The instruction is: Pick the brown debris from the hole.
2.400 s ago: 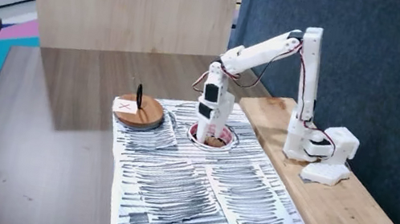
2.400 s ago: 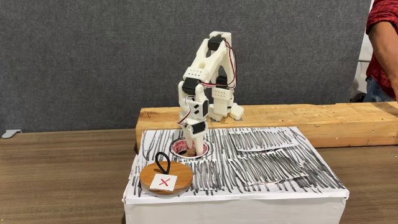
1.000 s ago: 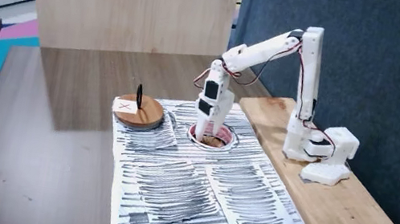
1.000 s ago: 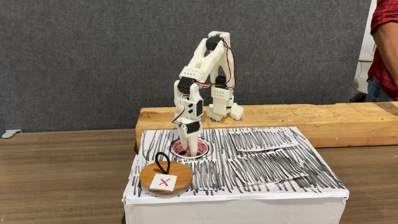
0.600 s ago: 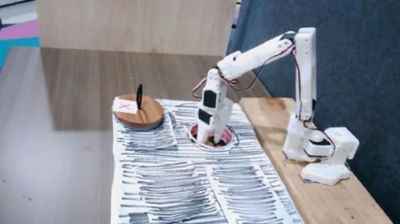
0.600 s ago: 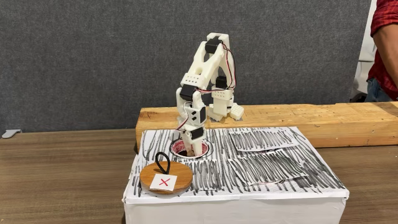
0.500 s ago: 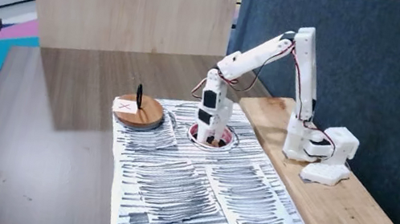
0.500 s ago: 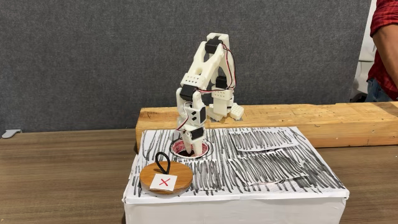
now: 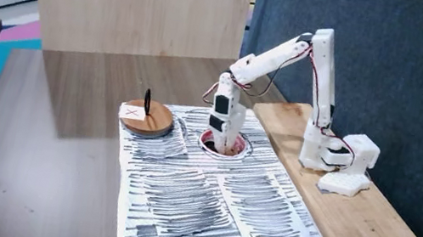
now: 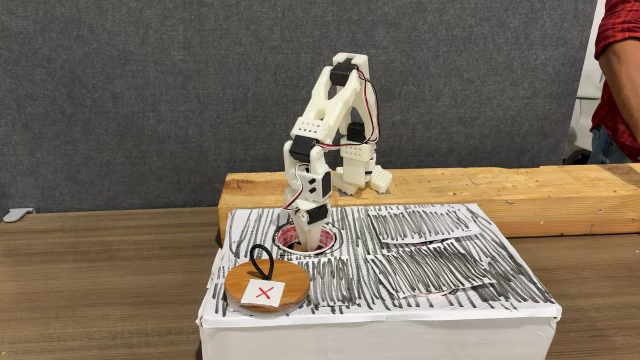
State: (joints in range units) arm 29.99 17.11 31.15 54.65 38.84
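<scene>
Since the earlier frames, your arm has barely moved, and the end effector [image 9: 225, 145] still reaches down into the hole [image 9: 209, 146]. In both fixed views its tip sits inside the reddish-pink ring [image 10: 291, 231], a little right of centre in one frame and a little left in the other. You cannot tell whether the fingers are spread or pressed together; the wrist body and the rim hide them.

Look for the brown debris [image 9: 230, 148] at the mouth of the hole: a small tan patch shows just beside the tip in a fixed view. Whether the tip touches it, you cannot tell.

Your lid, the wooden disc [image 9: 147, 117] with its black peg and red X label, lies on the striped box top [image 9: 206, 204], left of the hole and apart from it. In a fixed view the same disc [image 10: 266, 285] sits at the near left corner of the box [image 10: 440, 270].

Behind the box, the arm's base [image 9: 334, 156] stands on a wooden plank [image 10: 480, 190]. A person's red sleeve [image 10: 618, 60] shows at the right edge. The box rests on the brown tabletop [image 10: 100, 290].
</scene>
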